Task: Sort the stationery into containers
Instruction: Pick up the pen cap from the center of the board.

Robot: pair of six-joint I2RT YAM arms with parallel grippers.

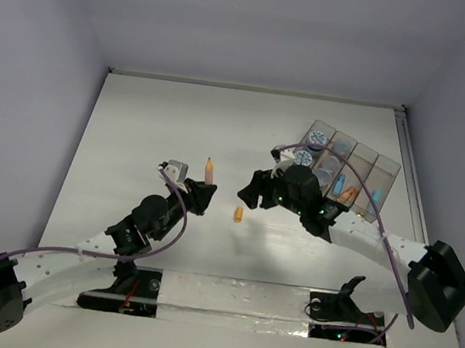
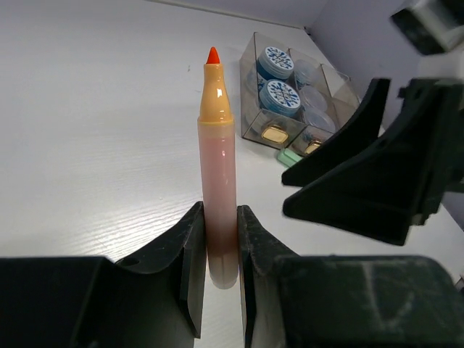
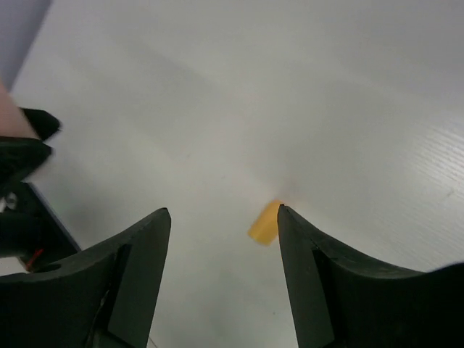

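On the table (image 1: 153,129), beneath the parted fingers of the right hand (image 3: 222,212), a small orange cap (image 3: 264,222) is seen lying close to one fingertip, while the uncapped marker (image 2: 217,181) is clamped upright in the left hand (image 2: 220,217); if the fingers are lowered off-centre, the cap could be knocked aside instead of caught.

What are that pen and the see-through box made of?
Pen: probably plastic. It has a smooth, glossy pinkish barrel with a light streak on it, a matte orange collar and a red tip, likely felt.
Box: clear hard plastic by the look. The tubs show through its shiny walls. Its small gold-coloured clasps may be metal.
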